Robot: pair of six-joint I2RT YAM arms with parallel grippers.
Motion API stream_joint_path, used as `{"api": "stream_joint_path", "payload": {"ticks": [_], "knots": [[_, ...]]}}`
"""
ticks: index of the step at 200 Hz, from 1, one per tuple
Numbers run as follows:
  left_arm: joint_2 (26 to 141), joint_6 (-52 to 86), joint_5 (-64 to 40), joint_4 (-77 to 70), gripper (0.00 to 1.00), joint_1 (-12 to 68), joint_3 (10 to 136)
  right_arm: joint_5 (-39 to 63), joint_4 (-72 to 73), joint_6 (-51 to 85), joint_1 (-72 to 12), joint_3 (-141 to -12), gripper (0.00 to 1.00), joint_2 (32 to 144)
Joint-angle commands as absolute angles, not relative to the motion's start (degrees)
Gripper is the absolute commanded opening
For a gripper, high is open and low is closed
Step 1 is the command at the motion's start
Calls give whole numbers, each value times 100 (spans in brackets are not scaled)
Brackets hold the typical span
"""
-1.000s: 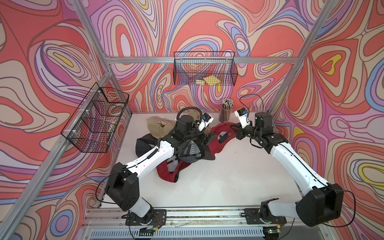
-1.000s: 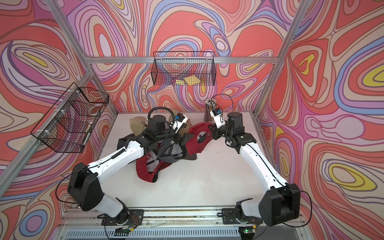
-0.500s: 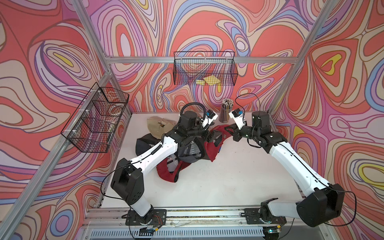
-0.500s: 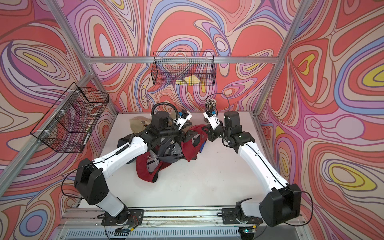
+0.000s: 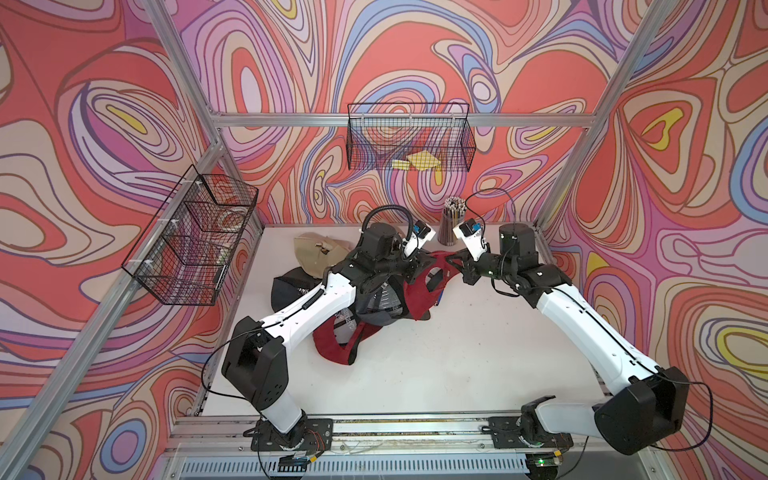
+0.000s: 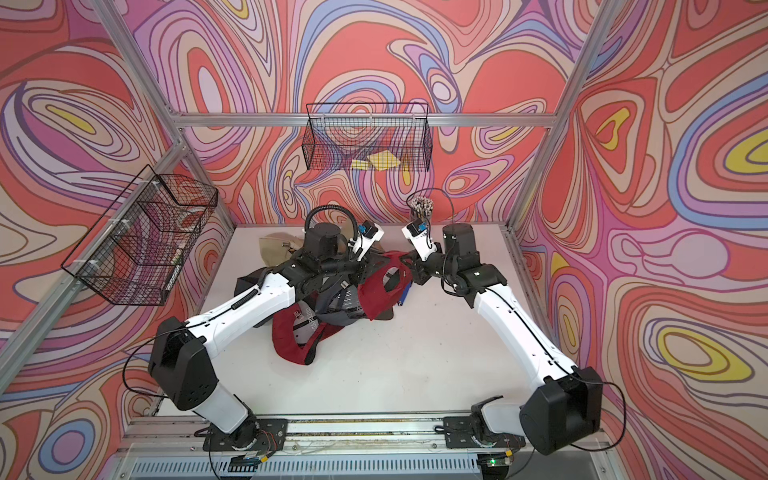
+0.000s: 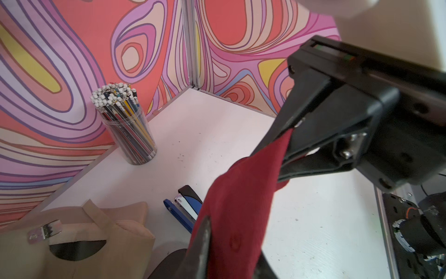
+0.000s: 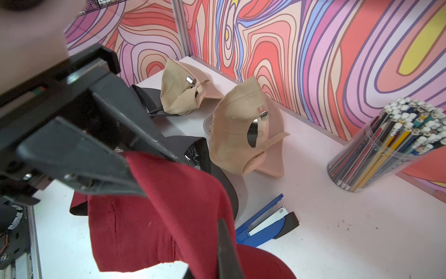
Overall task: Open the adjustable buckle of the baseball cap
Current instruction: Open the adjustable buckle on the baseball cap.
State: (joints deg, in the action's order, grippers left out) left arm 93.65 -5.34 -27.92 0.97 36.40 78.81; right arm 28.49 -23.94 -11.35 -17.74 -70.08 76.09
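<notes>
Jaws of the left gripper [image 8: 149, 174] are closing on the red cap [image 5: 417, 293]. The right wrist view shows its two dark fingers still apart around a fold of the crown. Facing it, the right gripper [image 7: 272, 161] is clamped on the cap's opposite edge, with red cloth running out from between its fingers. The cap hangs between the two grippers, raised off the white table [image 5: 457, 353] toward the back of the workspace. In both top views an oval cut-out [image 5: 434, 277] shows in its cloth, but the buckle itself cannot be made out.

Below and beside the held cap lies a heap of others. A grey cap [image 5: 376, 313] sits just under the left forearm. A second red cap [image 5: 332, 347] lies nearer the robot's base, and a black cap [image 5: 286, 286] lies off to the left. Behind them rest a nearer beige cap [image 8: 239, 137] and a farther beige cap [image 8: 183, 94], each with a small metal clasp on its strap.

A blue stapler [image 8: 265, 222] lies flat on the table just beside the hanging red cloth. A clear pencil cup [image 7: 128, 130] stands upright near the back wall. On that wall a rear wire basket [image 5: 409, 141] holds yellow notes [image 5: 419, 160], and a side wire basket [image 5: 195, 241] hangs on the left wall.
</notes>
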Motion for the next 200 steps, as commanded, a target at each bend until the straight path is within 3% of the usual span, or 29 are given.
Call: {"api": "stream_joint_path", "payload": {"ticks": [1, 9, 37, 54, 71, 109, 151, 200], "knots": [[9266, -313, -2604, -38, 0, 3671, 7779, 2743, -2039, -629, -1863, -7053, 0, 7476], [9252, -159, -2409, -75, 0, 3674, 7729, 2600, -2092, -405, -1863, -7106, 0, 7524], [9140, 415, -1833, -533, 0, 3674, 7327, 2255, -2033, 405, -1863, -7033, 39, 7425], [9040, 714, -1363, -734, 0, 3681, 7094, 1952, -1768, 934, -1863, -6697, 51, 7113], [8921, 1036, -928, -1054, 0, 3700, 6794, 1716, -1664, 1370, -1863, -6367, 51, 6788], [8793, 1261, -418, -1406, 0, 3872, 6513, 1838, -1302, 1982, -1862, -5600, 38, 6217], [8805, 1299, -477, -1308, 0, 3970, 6608, 2975, -1154, 1450, -1971, -5390, 39, 6180], [8655, 1327, -556, -1212, 0, 3999, 6603, 2988, -1440, 1341, -2083, -5809, 37, 6688]]}}
